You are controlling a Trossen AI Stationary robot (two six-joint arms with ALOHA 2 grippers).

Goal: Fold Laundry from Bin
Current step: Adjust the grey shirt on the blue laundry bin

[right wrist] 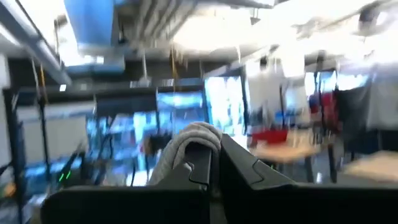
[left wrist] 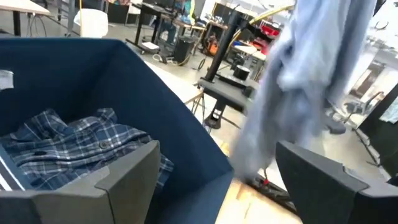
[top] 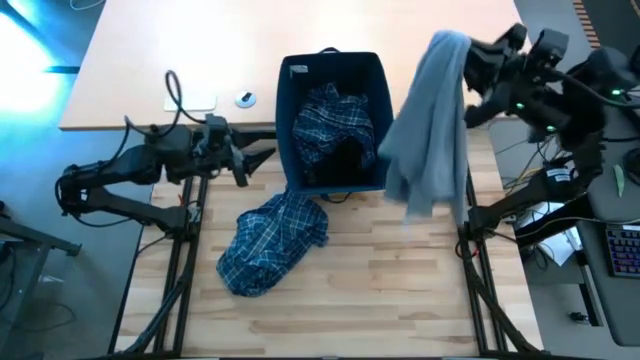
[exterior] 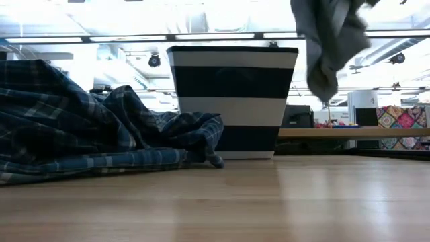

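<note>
The navy bin [top: 335,165] stands at the table's middle far side, with blue-and-white plaid laundry [top: 335,125] and a black piece inside. A second plaid garment [top: 272,243] lies crumpled on the table just in front of the bin. My right gripper [right wrist: 214,162] is raised to the right of the bin and is shut on a grey T-shirt [top: 430,120]. My left gripper [top: 262,158] stands open beside the bin's left wall, above table height, with nothing between its fingers [left wrist: 124,180]. My right gripper pinches a bunched fold of the grey T-shirt [right wrist: 194,138] between its two shut fingers, which slant upward. The shirt drapes over the fingers and hangs slack below them [exterior: 329,47]. It is clear of the table, to the right of the bin.
The bin's striped wall [exterior: 232,101] rises behind the crumpled plaid garment [exterior: 87,134]. Bare wood lies in front of and to the right of that garment. A pale desk with a cable and a small disc [top: 245,98] stands beyond the far left.
</note>
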